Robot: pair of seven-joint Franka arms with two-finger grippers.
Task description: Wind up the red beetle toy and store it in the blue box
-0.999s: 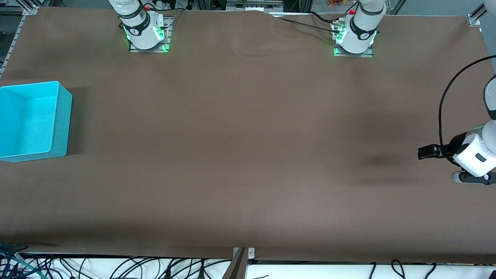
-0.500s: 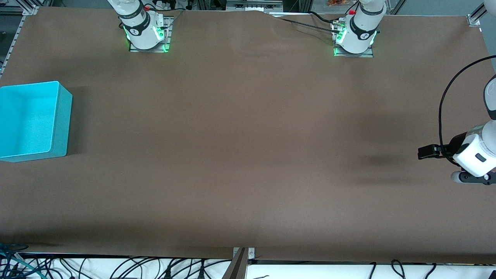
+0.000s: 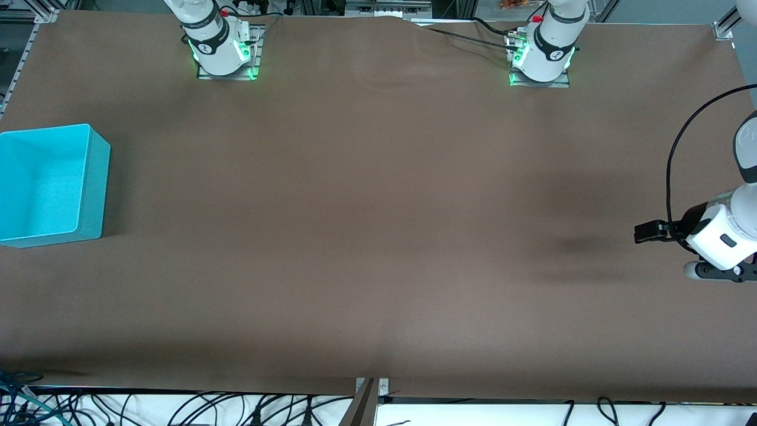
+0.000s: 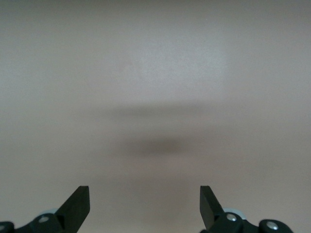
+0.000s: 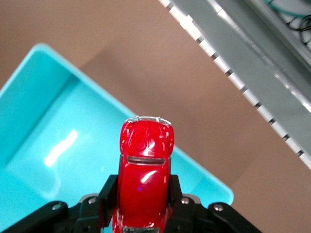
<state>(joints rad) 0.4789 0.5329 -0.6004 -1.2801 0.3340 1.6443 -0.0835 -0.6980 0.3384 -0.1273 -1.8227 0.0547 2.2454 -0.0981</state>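
right gripper (image 5: 142, 204), seen only by its wrist camera, clamps red beetle toy (image 5: 145, 170) over blue box (image 5: 43, 145); left gripper (image 4: 145, 204) gapes wide.

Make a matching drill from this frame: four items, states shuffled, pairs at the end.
Items:
1. red beetle toy
2. blue box
3. left gripper
4. right gripper

States:
A. open, holding nothing, over bare table at the left arm's end
B. sitting on the table at the right arm's end, nothing inside
C. shut on the car, above the bin
D. clamped between two fingers, over the bin

Pairs: 1-D, 2-B, 3-A, 4-C
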